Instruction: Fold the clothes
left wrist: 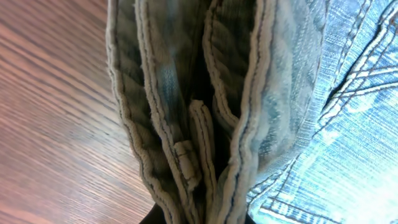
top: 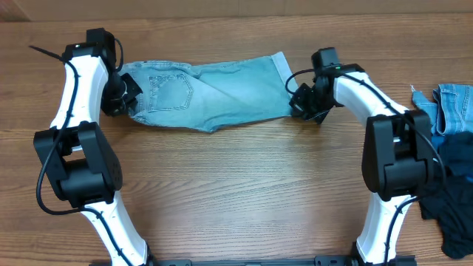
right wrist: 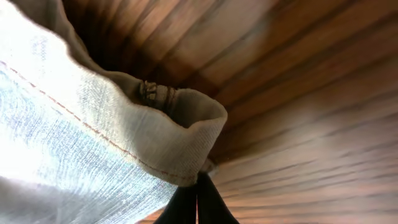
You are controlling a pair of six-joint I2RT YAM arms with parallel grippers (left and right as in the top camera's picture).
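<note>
Here we go: the jeans (top: 214, 92) lie in a long strip on the bench (top: 236, 192), up at the 12 o'clock side and running from 9 to 3. The back pocket (top: 171, 92) faces up near the 9 o'clock end.

The left hand (top: 122, 92) is at that end, fingers together and clamped on the waistband (left wrist: 186, 112). From the left wrist camera the thick stitched band is bunched into upright folds that fill the view, with wood grain showing off to 9 o'clock.

Over at the 3 o'clock end, the right hand (top: 303, 100) sits at the lower corner of the leg opening. Its dark fingers (right wrist: 196, 208) are pressed tight together, just beside the rolled edge of the hem (right wrist: 155, 130). The pale inside of the cloth shows there, with a thin line of stitching.

Between the two hands the denim rests on the wood, a few creases across the middle.

Well apart, at the bench's 3 o'clock edge, a heap waits: a pale denim piece (top: 452, 103) on top and black fabric (top: 454, 210) spilling towards 4 o'clock, partly behind the right arm.
</note>
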